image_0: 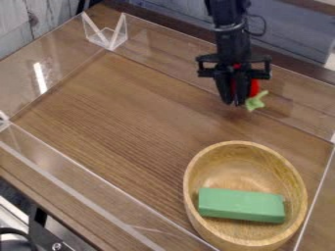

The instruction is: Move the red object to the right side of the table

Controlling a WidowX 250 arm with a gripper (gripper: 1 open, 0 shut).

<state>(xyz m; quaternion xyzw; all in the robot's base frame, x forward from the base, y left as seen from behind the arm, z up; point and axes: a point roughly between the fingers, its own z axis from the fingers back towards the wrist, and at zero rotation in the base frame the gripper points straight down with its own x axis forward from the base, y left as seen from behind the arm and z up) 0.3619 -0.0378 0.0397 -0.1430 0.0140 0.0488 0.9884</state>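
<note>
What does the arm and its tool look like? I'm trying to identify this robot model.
The arm is black and slim, coming down from the top edge of the picture. Its tool is black too, with a short crossbar sticking out to both sides above two narrow fingers. A thin black cable loops out from the arm's right side, but no markings or logos can be made out at this resolution.
</note>
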